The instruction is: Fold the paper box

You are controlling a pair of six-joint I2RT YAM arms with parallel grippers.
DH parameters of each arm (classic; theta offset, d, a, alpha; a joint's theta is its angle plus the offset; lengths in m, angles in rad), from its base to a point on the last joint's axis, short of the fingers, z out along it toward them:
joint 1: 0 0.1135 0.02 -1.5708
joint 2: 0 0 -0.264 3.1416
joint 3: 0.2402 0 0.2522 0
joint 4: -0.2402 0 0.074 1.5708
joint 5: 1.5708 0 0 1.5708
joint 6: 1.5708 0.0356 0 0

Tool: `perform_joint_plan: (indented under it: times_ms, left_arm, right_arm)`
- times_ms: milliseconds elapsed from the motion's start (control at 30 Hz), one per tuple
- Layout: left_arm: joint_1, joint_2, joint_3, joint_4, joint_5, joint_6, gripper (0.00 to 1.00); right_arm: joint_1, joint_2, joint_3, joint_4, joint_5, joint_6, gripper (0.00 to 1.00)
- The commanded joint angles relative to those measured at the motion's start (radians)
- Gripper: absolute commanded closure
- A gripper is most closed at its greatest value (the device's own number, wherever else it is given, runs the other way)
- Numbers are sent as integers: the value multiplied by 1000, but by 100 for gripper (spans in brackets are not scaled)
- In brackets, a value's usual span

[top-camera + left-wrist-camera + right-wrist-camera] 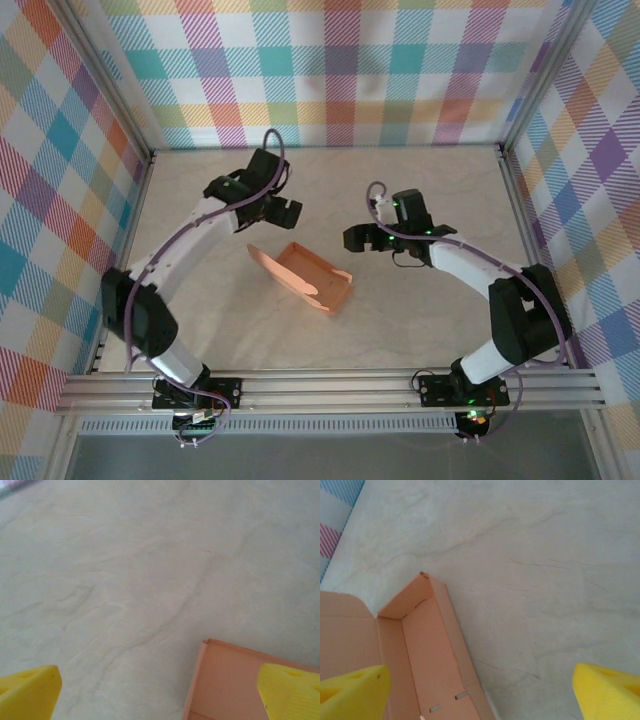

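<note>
**Part-folded box mid-bench, both grippers open**

The salmon-orange thin-card paper box [300,275], a shallow tray with one flap opened outward, lies near the middle of the pale marbled bench [430,320]. The left gripper [281,212] hovers just past its far side, jaws wide and empty. The right gripper [356,240] hangs near its right end, also spread wide, holding nothing.

Inspector: Overhead camera?
Technician: It is looking down from high behind the near edge, taking in the whole table [420,330].
Inspector: Wrist cameras?
Technician: Both are pointing down, close to the table, each catching part of the paper box [305,275] that the overhead is also showing.
</note>
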Motion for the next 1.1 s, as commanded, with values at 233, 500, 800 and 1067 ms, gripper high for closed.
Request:
perform_joint_plan:
  times_ms: [233,500,800,1067]
  left_arm:
    - [293,-527,-416,15,-65,-377,0]
    - [337,-611,-665,48,128,-600,5]
    - [240,-488,-889,357,367,-842,33]
    - [92,-320,-850,453,384,-888,44]
  right_arm:
    - [54,95,87,-5,42,-48,7]
    - [57,113,91,1,35,-30,7]
    - [56,87,67,-2,78,-28,7]
    - [52,56,17,53,189,25,7]
